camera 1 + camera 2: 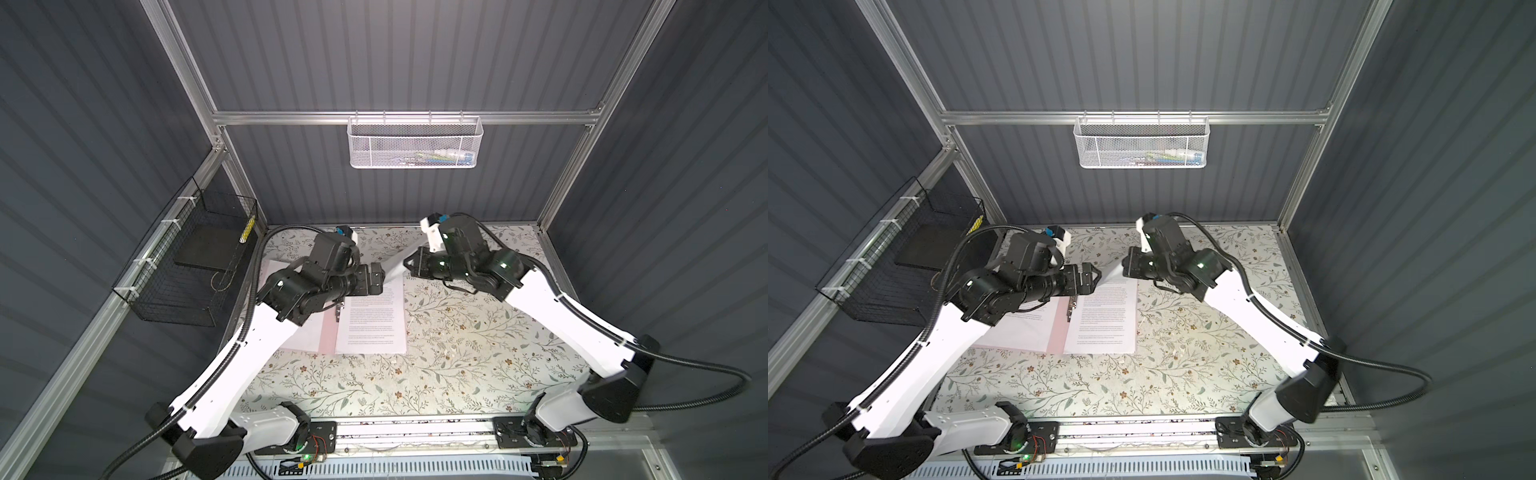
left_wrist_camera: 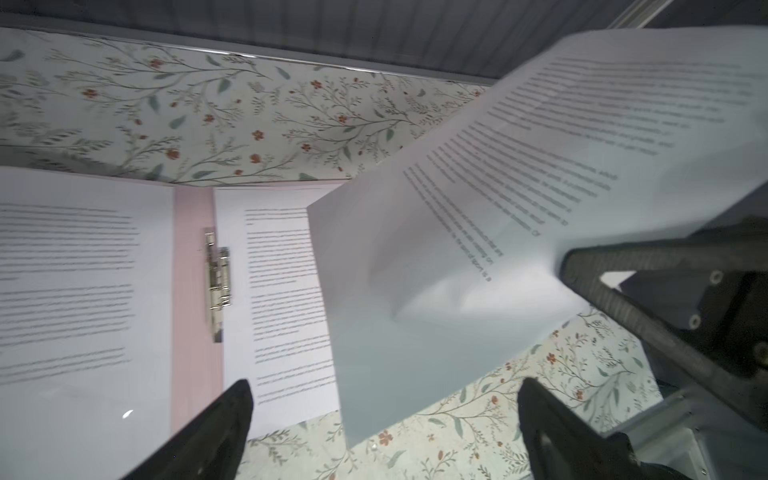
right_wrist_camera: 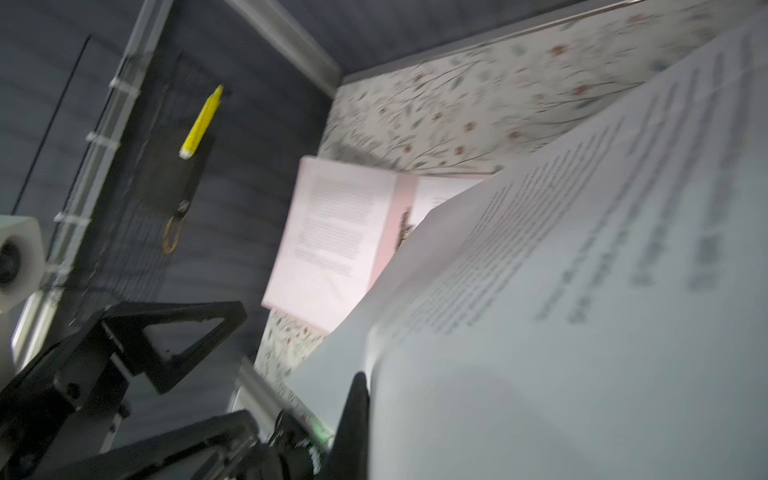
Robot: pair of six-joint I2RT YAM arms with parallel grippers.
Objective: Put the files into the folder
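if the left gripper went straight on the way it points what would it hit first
Probably the lifted sheet pinched by the right gripper: it hangs straight ahead of the open left gripper. Depth is unclear in the wrist view, so this is a judgement.

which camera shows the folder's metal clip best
The left wrist view: the metal clip lies close, sharp and whole on the spine of the pink folder. In both top views it is only a tiny sliver. The right wrist view shows it blurred, partly hidden behind the held sheet.
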